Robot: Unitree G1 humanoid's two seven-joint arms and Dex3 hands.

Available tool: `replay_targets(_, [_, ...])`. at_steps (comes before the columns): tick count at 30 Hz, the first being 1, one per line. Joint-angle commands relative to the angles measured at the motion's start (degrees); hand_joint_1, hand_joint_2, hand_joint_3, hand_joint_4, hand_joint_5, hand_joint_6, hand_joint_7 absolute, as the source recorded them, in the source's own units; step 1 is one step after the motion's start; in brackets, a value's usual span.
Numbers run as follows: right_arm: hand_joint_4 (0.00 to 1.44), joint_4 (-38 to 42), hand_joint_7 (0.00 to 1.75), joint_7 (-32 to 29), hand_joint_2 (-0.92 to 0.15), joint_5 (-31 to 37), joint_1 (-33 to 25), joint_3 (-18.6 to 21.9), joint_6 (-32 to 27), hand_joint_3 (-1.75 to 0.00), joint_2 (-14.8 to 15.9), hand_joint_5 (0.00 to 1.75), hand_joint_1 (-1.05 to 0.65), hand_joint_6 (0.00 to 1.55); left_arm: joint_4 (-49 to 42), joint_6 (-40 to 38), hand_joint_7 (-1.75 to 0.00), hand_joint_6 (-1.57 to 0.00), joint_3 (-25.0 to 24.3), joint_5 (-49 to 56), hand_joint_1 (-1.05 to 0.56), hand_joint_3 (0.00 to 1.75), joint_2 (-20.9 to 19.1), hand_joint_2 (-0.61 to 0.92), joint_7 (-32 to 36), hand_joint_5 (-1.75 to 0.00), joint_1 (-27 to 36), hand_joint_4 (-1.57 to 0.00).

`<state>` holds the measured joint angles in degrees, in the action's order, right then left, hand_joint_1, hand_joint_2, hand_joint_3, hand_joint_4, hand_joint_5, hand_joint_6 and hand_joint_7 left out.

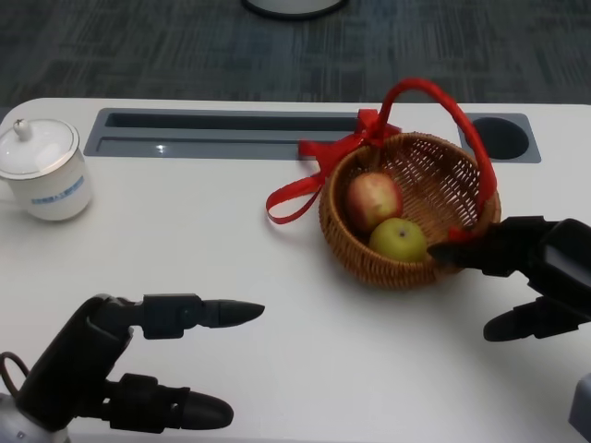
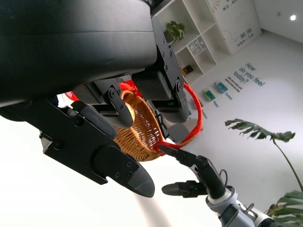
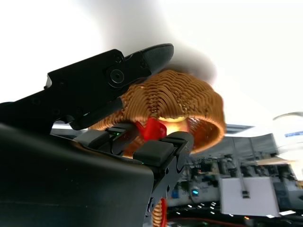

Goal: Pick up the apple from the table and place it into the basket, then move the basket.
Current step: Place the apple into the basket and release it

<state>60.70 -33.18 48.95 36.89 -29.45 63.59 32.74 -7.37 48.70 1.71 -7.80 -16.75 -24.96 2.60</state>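
We see a round wicker basket (image 1: 413,205) standing upright on the table, with a red handle (image 1: 441,97) arching over it and a red ribbon bow (image 1: 319,168) trailing off the side away from our right hand (image 1: 531,273). Its near wall sits just at that hand's upper fingertip. Inside, a red-blushed apple (image 1: 374,198) lies beside a green apple (image 1: 398,239); the green one is nearer the hand.

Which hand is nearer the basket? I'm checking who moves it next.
Right. The right hand has fingers at the basket rim by the handle base; the left hand hovers apart over bare table.
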Motion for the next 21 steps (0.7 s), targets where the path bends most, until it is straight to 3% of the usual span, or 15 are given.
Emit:
replay_targets(1, [0.59,-5.7,0.00,-2.2,-0.78,0.4,-1.6,1.0,2.8,-0.01,2.2,0.00,-0.65,0.55,-1.2,0.8,0.00,-0.88,-0.2,-0.9,-0.44,0.00,-0.8,0.67,-1.0,-0.01,-1.1,-0.97])
replay_targets(8, [0.55,-17.3,0.00,1.2,-0.81,-4.0,-6.1,5.7,7.2,-0.01,4.0,0.00,-0.66,0.50,-2.0,1.1,-0.01,-0.90,0.0,-0.5,-0.44,0.00,-0.1,0.67,-1.0,-0.01,-1.9,-0.97])
replay_targets(21, [0.52,-27.6,0.00,7.1,-0.84,-7.2,-9.7,14.9,7.7,-0.01,4.0,0.00,-0.66,0.46,-3.5,1.2,-0.01,-0.91,0.1,-0.7,-0.42,0.00,0.2,0.67,-1.4,-0.01,-3.1,-0.99])
